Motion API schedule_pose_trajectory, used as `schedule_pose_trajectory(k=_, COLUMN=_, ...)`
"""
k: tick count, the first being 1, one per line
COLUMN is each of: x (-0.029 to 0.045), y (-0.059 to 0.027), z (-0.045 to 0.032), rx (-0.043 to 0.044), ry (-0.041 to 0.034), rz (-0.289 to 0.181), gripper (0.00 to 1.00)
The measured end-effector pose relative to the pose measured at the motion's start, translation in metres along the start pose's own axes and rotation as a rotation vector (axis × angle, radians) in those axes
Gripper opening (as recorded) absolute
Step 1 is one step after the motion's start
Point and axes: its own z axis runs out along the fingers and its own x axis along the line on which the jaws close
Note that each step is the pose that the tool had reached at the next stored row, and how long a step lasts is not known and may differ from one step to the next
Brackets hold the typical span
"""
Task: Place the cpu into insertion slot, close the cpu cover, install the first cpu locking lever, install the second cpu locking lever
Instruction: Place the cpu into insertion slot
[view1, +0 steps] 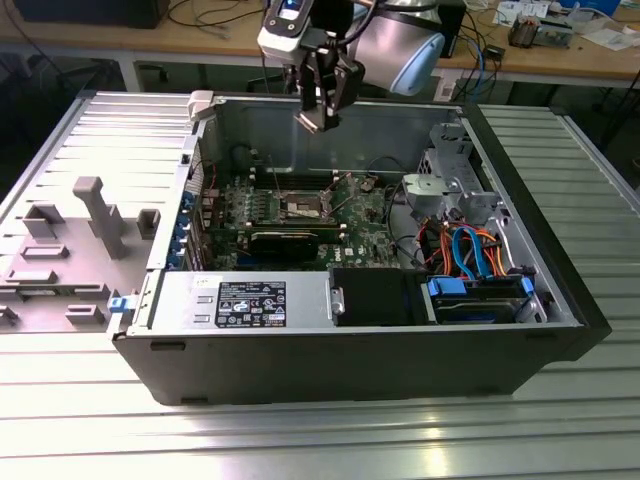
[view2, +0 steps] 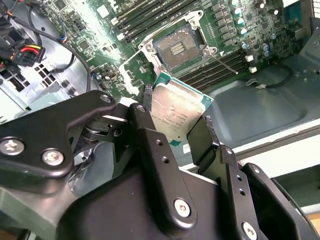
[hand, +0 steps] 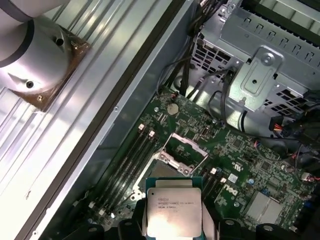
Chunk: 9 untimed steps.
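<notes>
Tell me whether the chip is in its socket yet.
Out. The claw holds the chip above the board, and the socket below shows its bare contacts.

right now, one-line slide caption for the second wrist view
Gripper, jaws shut on the cpu, holds it clear of the empty insertion slot on the green motherboard.
</notes>
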Motion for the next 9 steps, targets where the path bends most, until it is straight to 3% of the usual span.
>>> schedule_pose_trajectory(k=2, x=0.0016, y=-0.0027, z=0.0003, rx=-0.0003, ry=-0.0021, rz=0.031, gripper=0.53)
schedule_pose_trajectory(k=5, x=0.0017, y=-0.0028, z=0.0012, rx=-0.0011, ry=-0.0094, rz=0.127, gripper=0.53)
schedule_pose_trajectory(k=8, x=0.0017, y=-0.0029, z=0.0017, rx=0.0051, ry=-0.0102, rz=0.181, gripper=0.53)
schedule_pose_trajectory(k=9, x=0.0016, y=-0.0029, z=0.0021, rx=0.0113, ry=-0.0088, rz=0.207, gripper=0.53)
